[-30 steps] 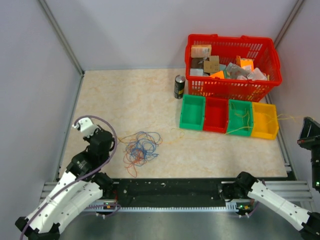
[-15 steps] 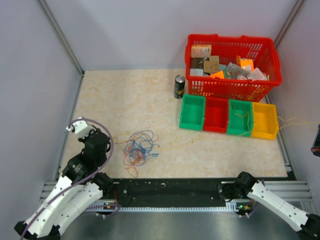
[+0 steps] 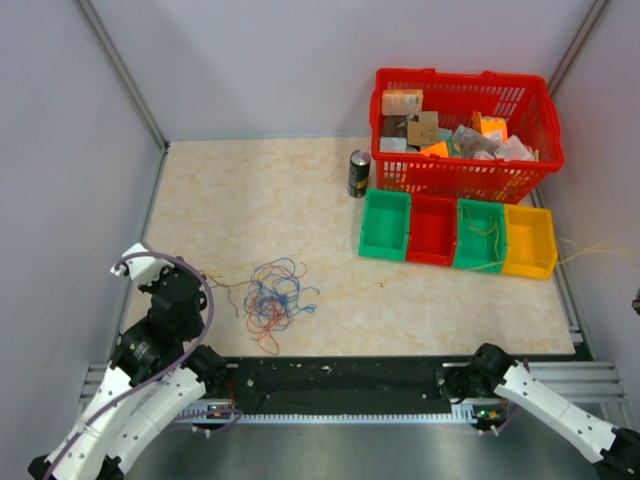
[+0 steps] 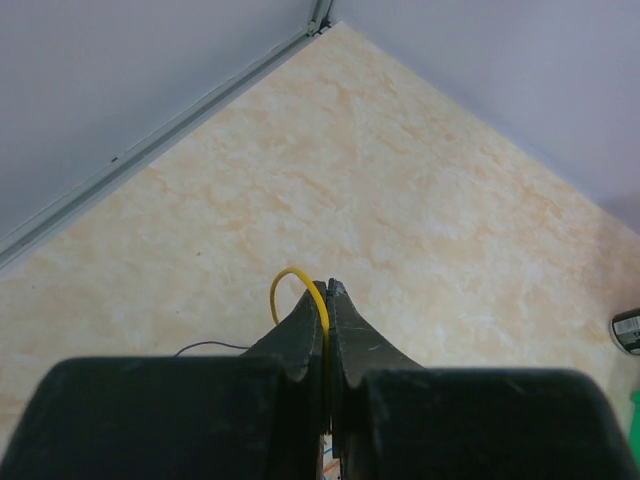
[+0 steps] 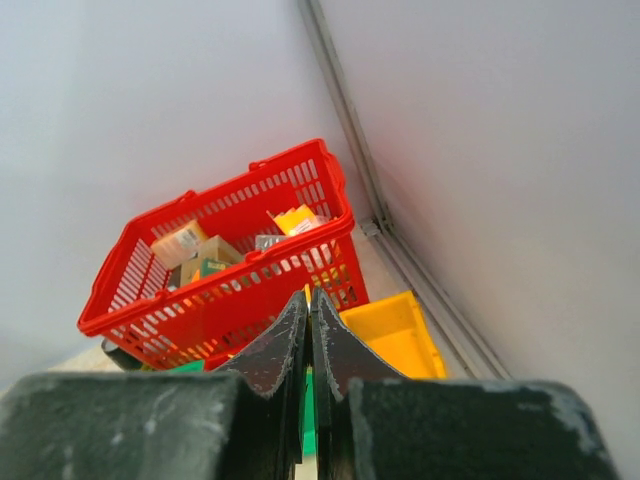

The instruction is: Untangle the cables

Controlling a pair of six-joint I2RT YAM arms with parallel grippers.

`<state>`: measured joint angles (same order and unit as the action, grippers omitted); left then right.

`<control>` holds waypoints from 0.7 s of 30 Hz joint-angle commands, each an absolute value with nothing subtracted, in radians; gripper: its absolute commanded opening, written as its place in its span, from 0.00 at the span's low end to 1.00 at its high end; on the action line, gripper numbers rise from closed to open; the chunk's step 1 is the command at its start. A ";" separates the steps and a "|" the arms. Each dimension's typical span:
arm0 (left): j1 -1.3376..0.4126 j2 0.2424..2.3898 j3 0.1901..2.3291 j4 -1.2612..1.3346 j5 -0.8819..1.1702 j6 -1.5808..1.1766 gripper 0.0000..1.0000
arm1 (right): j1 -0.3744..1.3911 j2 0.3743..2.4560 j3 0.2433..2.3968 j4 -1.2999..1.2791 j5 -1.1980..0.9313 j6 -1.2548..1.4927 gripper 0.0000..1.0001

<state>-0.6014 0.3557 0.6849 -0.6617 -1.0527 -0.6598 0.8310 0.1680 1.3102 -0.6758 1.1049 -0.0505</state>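
Cables (image 3: 275, 298) are lying as a loose blue, red and orange knot on the table (image 3: 250, 190), near its front edge and just right of the left arm. Left gripper (image 4: 328, 292) is clamping a yellow wire (image 4: 292, 270) between shut jaws, with a small loop poking out beside the tips. Judged purpose: drawing that strand away from the knot. A thin yellow strand (image 3: 590, 247) is running past the yellow bin (image 3: 530, 240) toward the right edge. Right gripper (image 5: 308, 297) is sitting raised and clenched; whether it is pinching wire, cannot tell. Likely both arms are tensioning one strand from opposite ends.
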 commanded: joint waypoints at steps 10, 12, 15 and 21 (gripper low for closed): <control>-0.597 0.411 0.701 -0.647 -1.066 -0.681 0.00 | 0.839 0.109 1.367 -0.664 1.144 -0.133 0.00; -0.597 0.402 0.707 -0.650 -1.086 -0.661 0.00 | 0.839 0.118 1.377 -0.666 1.157 -0.164 0.00; -0.597 0.388 0.713 -0.638 -1.089 -0.615 0.00 | 0.842 0.106 1.391 -0.666 1.141 -0.147 0.00; -0.597 0.445 0.669 -0.503 -0.837 -0.633 0.00 | 0.853 0.165 1.200 -0.664 0.915 0.116 0.00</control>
